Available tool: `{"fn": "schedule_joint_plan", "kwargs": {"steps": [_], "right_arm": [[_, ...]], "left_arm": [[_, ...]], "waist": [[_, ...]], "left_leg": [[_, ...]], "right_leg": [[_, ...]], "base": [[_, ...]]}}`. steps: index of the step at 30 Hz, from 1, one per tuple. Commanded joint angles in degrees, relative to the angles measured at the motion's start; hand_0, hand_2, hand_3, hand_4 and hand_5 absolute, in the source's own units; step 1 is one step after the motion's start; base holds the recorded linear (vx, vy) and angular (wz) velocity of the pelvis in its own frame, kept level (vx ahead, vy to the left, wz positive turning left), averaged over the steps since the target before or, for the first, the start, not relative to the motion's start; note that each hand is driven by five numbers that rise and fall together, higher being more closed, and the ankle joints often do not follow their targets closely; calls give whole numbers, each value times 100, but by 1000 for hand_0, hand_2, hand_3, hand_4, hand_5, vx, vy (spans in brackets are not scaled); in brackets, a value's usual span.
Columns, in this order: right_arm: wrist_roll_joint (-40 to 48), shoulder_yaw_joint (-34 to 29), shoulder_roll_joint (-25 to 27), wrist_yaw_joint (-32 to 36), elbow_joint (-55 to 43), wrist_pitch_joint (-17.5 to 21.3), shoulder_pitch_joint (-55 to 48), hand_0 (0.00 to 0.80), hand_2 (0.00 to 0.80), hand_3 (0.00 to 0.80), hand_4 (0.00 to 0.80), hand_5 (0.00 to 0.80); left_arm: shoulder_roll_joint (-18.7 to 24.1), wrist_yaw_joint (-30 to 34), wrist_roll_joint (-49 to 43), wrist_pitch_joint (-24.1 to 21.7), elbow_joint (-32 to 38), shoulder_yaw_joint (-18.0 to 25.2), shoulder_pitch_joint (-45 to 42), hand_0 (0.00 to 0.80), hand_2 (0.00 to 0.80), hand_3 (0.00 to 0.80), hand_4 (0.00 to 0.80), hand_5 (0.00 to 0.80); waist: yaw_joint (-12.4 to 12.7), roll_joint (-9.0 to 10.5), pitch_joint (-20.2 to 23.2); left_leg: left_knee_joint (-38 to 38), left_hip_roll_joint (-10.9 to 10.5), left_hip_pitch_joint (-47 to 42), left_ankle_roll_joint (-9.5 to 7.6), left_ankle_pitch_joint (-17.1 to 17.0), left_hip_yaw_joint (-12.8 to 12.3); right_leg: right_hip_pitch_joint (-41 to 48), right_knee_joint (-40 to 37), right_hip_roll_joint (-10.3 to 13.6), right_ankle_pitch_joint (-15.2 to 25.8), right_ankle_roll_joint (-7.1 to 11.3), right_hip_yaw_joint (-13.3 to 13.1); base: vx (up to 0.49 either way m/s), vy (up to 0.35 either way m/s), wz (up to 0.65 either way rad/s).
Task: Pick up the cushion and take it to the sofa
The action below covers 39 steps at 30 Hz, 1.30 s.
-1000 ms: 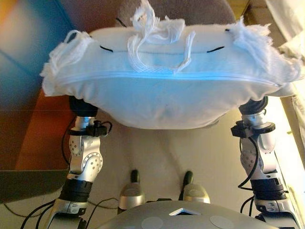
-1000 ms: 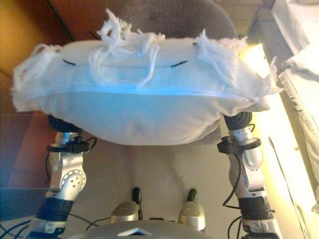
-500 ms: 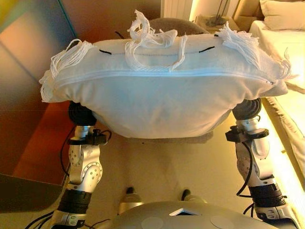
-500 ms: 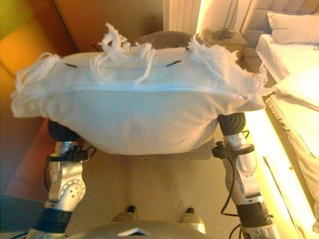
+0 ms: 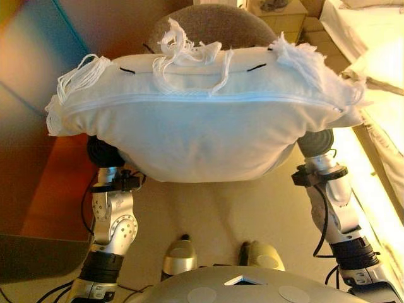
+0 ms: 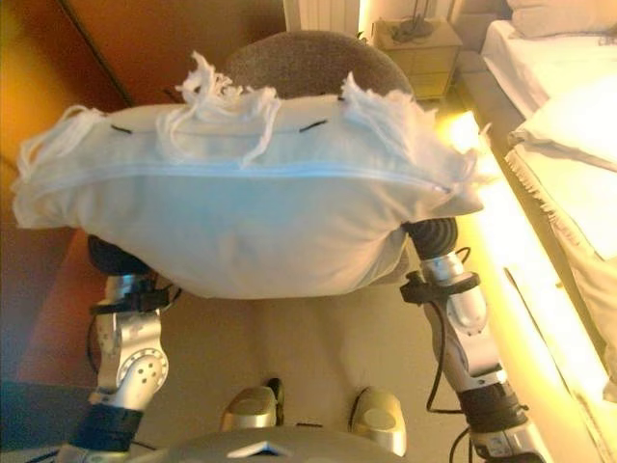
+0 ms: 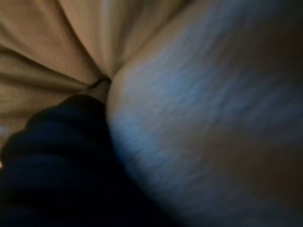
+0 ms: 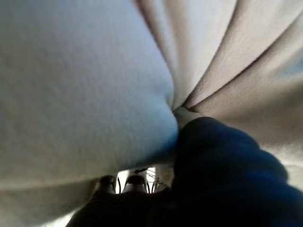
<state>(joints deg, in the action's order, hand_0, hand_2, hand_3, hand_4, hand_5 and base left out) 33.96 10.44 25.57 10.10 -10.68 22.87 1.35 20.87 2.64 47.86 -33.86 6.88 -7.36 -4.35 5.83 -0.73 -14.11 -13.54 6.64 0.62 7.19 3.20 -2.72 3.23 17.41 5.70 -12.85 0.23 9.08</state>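
A white cushion (image 5: 202, 126) with a zip seam and tassels along its top edge is held up in front of me, above the floor. It rests between my two raised arms. My left hand (image 5: 103, 153) shows only as a dark ribbed cover under the cushion's left end, and my right hand (image 5: 315, 142) likewise under its right end. In the left wrist view the dark cover (image 7: 57, 161) presses into folded cushion cloth (image 7: 203, 118). The right wrist view shows the same, with its cover (image 8: 222, 165) against the cloth (image 8: 80, 80).
A round grey-brown upholstered chair (image 6: 308, 63) stands just behind the cushion. A bed with white linen and a pillow (image 6: 569, 125) runs along the right. A nightstand (image 6: 415, 43) sits at the back right. Brown wooden panels (image 6: 145, 39) line the left.
The whole picture has shifted, so the camera has moved. The cushion stays held up between both arms in the same way.
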Motion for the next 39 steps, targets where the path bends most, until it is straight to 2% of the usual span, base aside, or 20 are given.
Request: {"fn": "schedule_joint_plan", "kwargs": {"steps": [1, 4, 6, 8, 9, 10, 11, 12, 14, 17, 18, 19, 20, 23, 24, 25, 27, 33, 37, 39], "right_arm": [[-211, 409, -73, 323, -730, 111, 569, 800, 800, 800, 800, 800], [-251, 519, -95, 308, -684, 151, 576, 800, 800, 800, 800, 800], [-216, 560, -76, 271, -626, 201, 629, 800, 800, 800, 800, 800], [-182, 543, -32, 256, -582, 239, 704, 800, 800, 800, 800, 800], [-155, 543, 12, 225, -581, 253, 756, 800, 800, 800, 800, 800], [-163, 539, 3, 202, -602, 254, 762, 800, 800, 800, 800, 800], [-84, 488, 12, 241, -588, 272, 718, 800, 800, 800, 800, 800], [-26, 439, -35, 310, -587, 253, 647, 800, 800, 800, 800, 800], [82, 292, -83, 368, -715, 169, 412, 800, 800, 800, 800, 800], [-129, 239, -362, 218, -721, 232, 225, 800, 800, 800, 800, 800], [-207, 259, -418, 169, -725, 253, 215, 800, 800, 800, 800, 800], [-231, 327, -464, 148, -706, 301, 244, 800, 800, 800, 800, 800], [-235, 336, -470, 131, -701, 308, 265, 800, 800, 800, 800, 800], [-284, 389, -539, 11, -496, 294, 495, 800, 800, 800, 800, 800], [-274, 411, -547, -30, -363, 380, 549, 800, 800, 800, 800, 800], [-288, 421, -547, -51, -327, 414, 562, 800, 800, 800, 800, 800], [-298, 382, -523, -245, -297, 383, 595, 800, 800, 800, 800, 800], [-329, 335, -560, -570, 40, 36, 522, 800, 800, 800, 800, 800], [-432, 486, -584, -696, 383, -142, 435, 800, 800, 800, 800, 800], [-576, 509, -571, -762, 686, -237, 426, 800, 800, 800, 800, 800]], "left_arm": [[-28, 254, -503, -465, 804, -234, 237, 800, 800, 800, 800, 800], [-15, 298, -497, -567, 775, -202, 146, 800, 800, 800, 800, 800], [-2, 329, -442, -602, 719, -174, 162, 800, 800, 800, 800, 800], [2, 347, -428, -634, 696, -149, 208, 800, 800, 800, 800, 800], [30, 332, -413, -614, 720, -126, 245, 800, 800, 800, 800, 800], [65, 279, -425, -536, 769, -94, 288, 800, 800, 800, 800, 800], [101, 233, -442, -438, 774, -50, 298, 800, 800, 800, 800, 800], [105, 167, -498, -335, 757, -11, 285, 800, 800, 800, 800, 800], [165, 171, -480, -77, 779, 108, 252, 800, 800, 800, 800, 800], [232, 223, -510, 105, 775, 183, 176, 800, 800, 800, 800, 800], [245, 202, -510, 165, 770, 195, 179, 800, 800, 800, 800, 800], [286, 108, -657, 147, 733, 139, 248, 800, 800, 800, 800, 800], [334, 128, -645, 121, 688, 106, 304, 800, 800, 800, 800, 800], [348, 144, -728, 115, 657, 113, 400, 800, 800, 800, 800, 800], [337, 131, -744, 138, 661, 108, 405, 800, 800, 800, 800, 800], [331, 97, -773, 160, 666, 101, 411, 800, 800, 800, 800, 800], [318, 118, -793, 274, 674, 79, 431, 800, 800, 800, 800, 800], [186, -268, -1031, 737, 480, -29, 239, 800, 800, 800, 800, 800], [40, -407, -1211, 1020, 51, -195, 123, 800, 800, 800, 800, 800], [-52, -522, -1108, 1121, -240, -301, 128, 800, 800, 800, 800, 800]], "waist": [[210, -166, 283], [301, -233, 189], [352, -252, 121], [392, -236, 88], [406, -181, 97], [417, -152, 128], [419, -101, 160], [426, -41, 211], [499, 182, 476], [602, 353, 692], [609, 382, 734], [521, 384, 753], [478, 370, 750], [418, 266, 663], [323, 199, 553], [287, 170, 532], [98, 144, 448], [34, 184, 685], [24, 208, 761], [-2, 206, 720]], "left_leg": [[1854, -78, 923, -21, -1856, 475], [1854, 52, 1226, 30, -1902, 814], [1854, 102, 1353, 67, -1906, 1026], [1854, 148, 1326, 45, -1805, 1083], [1853, 141, 1250, -12, -1572, 969], [1837, 145, 1220, -12, -1541, 875], [1630, 117, 1176, -72, -1484, 731], [1392, 44, 1186, -131, -1416, 725], [912, -236, 1297, -385, -1112, 677], [623, -546, 1305, -664, -754, 570], [620, -618, 1293, -717, -734, 563], [705, -686, 1176, -771, -679, 525], [775, -719, 1117, -772, -715, 518], [1065, -718, 748, -695, -755, 456], [1179, -701, 464, -664, -700, 523], [1213, -687, 404, -657, -688, 553], [1352, -653, 82, -653, -523, 654], [1495, -424, -245, -545, -360, 581], [1217, -313, -180, -405, -278, 443], [867, -266, -41, -320, -353, 350]], "right_leg": [[1378, -1067, -557, -61, -36, -171], [1360, -510, -635, -533, -118, -352], [1360, -203, -588, -783, -118, -433], [1385, -10, -469, -912, -52, -448], [1395, 67, -318, -858, 65, -399], [1433, 109, -212, -839, 149, -338], [1511, 258, -31, -701, 292, -274], [1585, 372, 106, -494, 425, -258], [1784, 525, 386, 252, 726, -145], [1718, 1085, 684, 1266, 857, -114], [1646, 1139, 694, 1494, 863, -176], [1298, 1002, 490, 1455, 829, -295], [1098, 791, 358, 1358, 799, -247], [368, -251, 336, 1119, 661, 359], [-1, -608, 295, 1155, 588, 392], [-123, -707, 271, 1217, 567, 377], [-474, -1068, 308, 1521, 578, 125], [15, -1730, 209, 1370, 565, 140], [301, -1999, 153, 1330, 413, 180], [385, -2024, 160, 1304, 336, 266]], "base": [[495, 50, 46], [495, 71, 14], [535, 129, -24], [577, 182, -53], [623, 233, -59], [618, 255, -82], [710, 291, -94], [694, 255, -83], [663, 210, -43], [576, 178, -20], [499, 116, -4], [470, 98, 3], [424, 72, 7], [294, 3, -11], [194, -47, -36], [188, -67, -28], [189, -112, 21], [197, -156, 61], [121, -144, 1], [77, -80, -5]]}}
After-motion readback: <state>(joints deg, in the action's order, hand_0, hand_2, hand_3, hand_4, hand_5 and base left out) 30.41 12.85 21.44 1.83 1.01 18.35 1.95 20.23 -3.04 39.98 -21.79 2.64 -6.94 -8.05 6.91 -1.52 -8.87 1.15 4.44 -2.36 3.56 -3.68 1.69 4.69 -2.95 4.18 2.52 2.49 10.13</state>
